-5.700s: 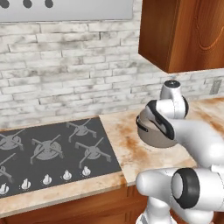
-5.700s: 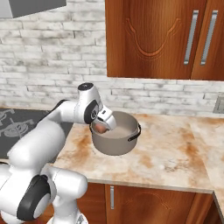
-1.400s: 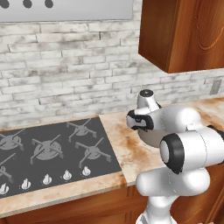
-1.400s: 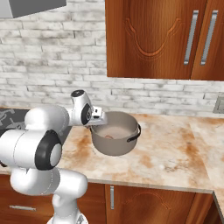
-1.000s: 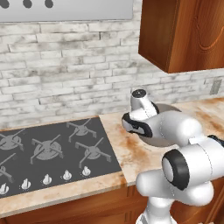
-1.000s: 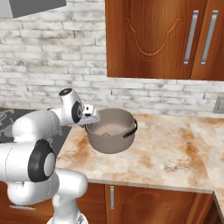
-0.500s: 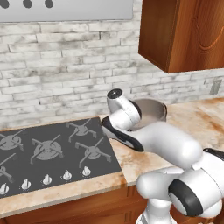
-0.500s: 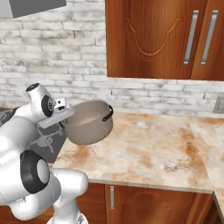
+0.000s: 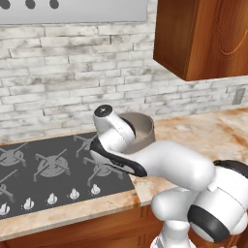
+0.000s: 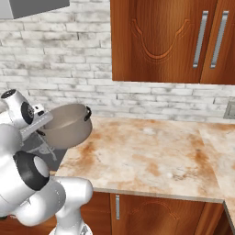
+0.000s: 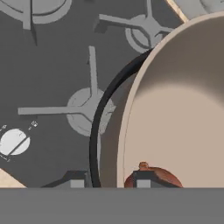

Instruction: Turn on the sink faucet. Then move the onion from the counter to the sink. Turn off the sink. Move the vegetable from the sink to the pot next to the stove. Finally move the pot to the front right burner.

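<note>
the stove (image 9: 43,164) is the landmark here: a flat black cooktop with cross-shaped grates, set into the beige marbled desk (image 10: 151,156) at the desk's left end, with a row of silver knobs (image 9: 72,194) along its front edge. the white arm (image 9: 164,162) reaches from the base across the stove's right edge. the pot (image 10: 68,124), grey-brown with dark side handles, hangs off the surface and tilted, over the seam between the stove's right side and the desk. in the hand view its dark handle (image 11: 98,127) arcs above a grate (image 11: 85,107) of the stove, with one knob (image 11: 13,141) toward the stove's front. the onion (image 11: 153,177) lies inside the pot, on the floor of it near the wall closest to the hand camera.

the pincer (image 11: 107,183) appears to be clamped on the pot at its near rim beside the handle; since the pot rides in the air with the hand, a firm hold is inferred, though the finger tips themselves are barely visible and how far apart they stand is hard to read.

judged step: the last one, carrying the pot to the front right burner. the next move probably calls for levelling the pot, centring it over the grate nearest the stove's front right corner, lowering until it sits flat, then letting go.

no brand, label or legible writing is visible anywhere.
</note>
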